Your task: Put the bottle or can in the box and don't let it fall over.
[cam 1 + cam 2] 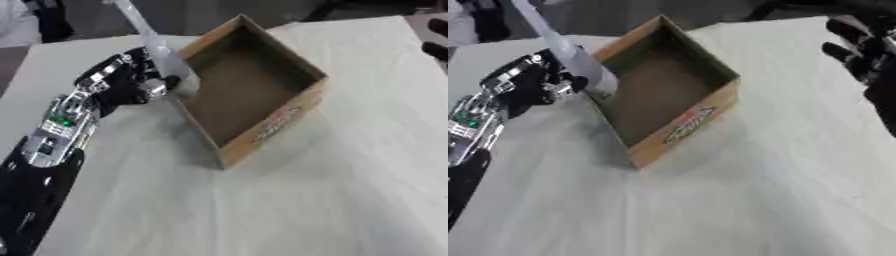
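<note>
One bottle (pixel 156 46), clamped in the left hand's (pixel 131 80) curled fingers, leans at the one box's (pixel 262 127) left wall, near the table's (pixel 306 200) far edge. The right hand (pixel 864 50) hangs at the right edge, fingers apart.

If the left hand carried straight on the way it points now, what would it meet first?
Most likely the near left wall of the cardboard box. The left hand, curled round the clear bottle, points toward it. The gap looks small, though depth is unclear.
</note>
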